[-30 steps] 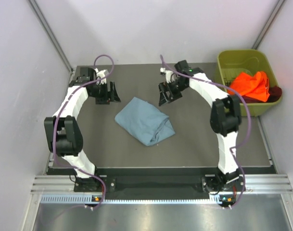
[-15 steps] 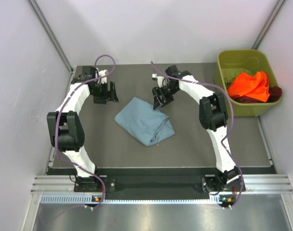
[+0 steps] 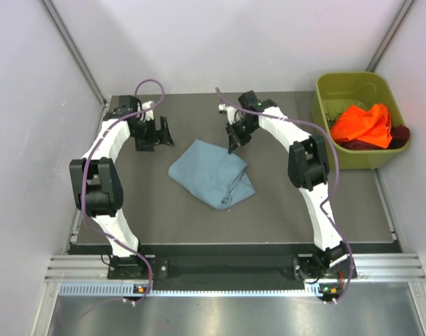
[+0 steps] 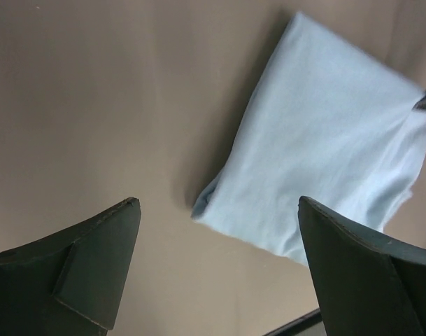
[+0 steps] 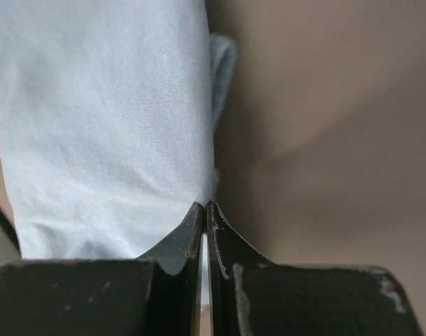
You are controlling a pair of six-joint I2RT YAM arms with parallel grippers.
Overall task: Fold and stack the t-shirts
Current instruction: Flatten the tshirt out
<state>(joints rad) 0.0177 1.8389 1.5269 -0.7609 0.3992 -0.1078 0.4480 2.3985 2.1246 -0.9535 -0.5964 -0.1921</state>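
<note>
Right claw: right gripper (image 5: 204,205) had its fingertips pressed together, pinching what looked like the far right corner of the blue-grey t-shirt (image 3: 211,175).
Shirt from right claw: the bundle lay toward the arm bases and to the left of the pinch, on the table (image 3: 289,210).
Long axis: folded bundle ran diagonally, far-left to near-right.
Left claw: left gripper (image 3: 159,134) spread wide, holding nothing, just off the bundle's far left corner and not touching it.
Shirt from left claw: to its right and nearer the bases.
Nearer arm: the right, already on the cloth; the left would have to cross a short gap.
Judgement: the next move probably turned on that pinched corner, lifted or drawn across the long axis.
Right wrist view: showed cloth running right up to the closed tips, which the top view was too small to settle.
Left wrist view: showed the bundle's loose corner between its own fingers and a dark tip at the shirt's far edge.
Top view only: orange t-shirt (image 3: 363,122) and a sliver of maroon t-shirt (image 3: 401,134) heaped in the olive-green bin (image 3: 352,80), well apart, unfolded.
</note>
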